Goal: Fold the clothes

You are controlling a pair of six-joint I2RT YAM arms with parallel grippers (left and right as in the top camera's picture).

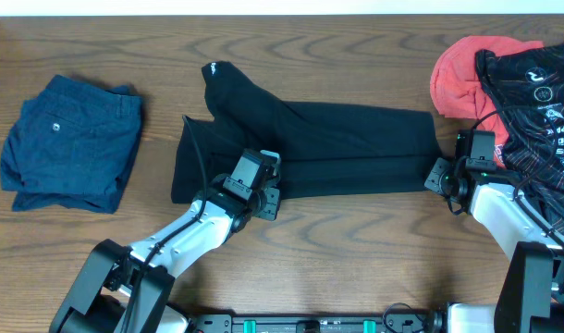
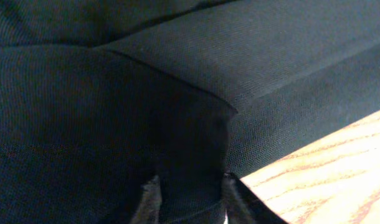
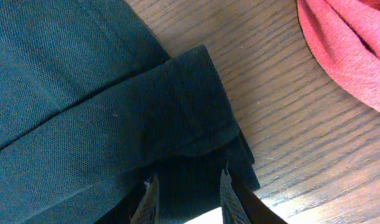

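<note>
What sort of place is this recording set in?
Probably a robotics lab workbench set up for laundry folding: a wood-grain table, left arm and right arm at its near edge, black trousers, navy shorts and a red cloth laid out.

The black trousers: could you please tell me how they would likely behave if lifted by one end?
Probably floppy: the black trousers lie in soft, flat folds, so they would sag. Likely light too, since the knit looks thin.

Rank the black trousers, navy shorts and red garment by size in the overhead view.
1. black trousers, clearly largest.
2. navy shorts.
3. red garment, smallest as seen, though the printed jersey covers part of it, so its full size is unsure.
</note>
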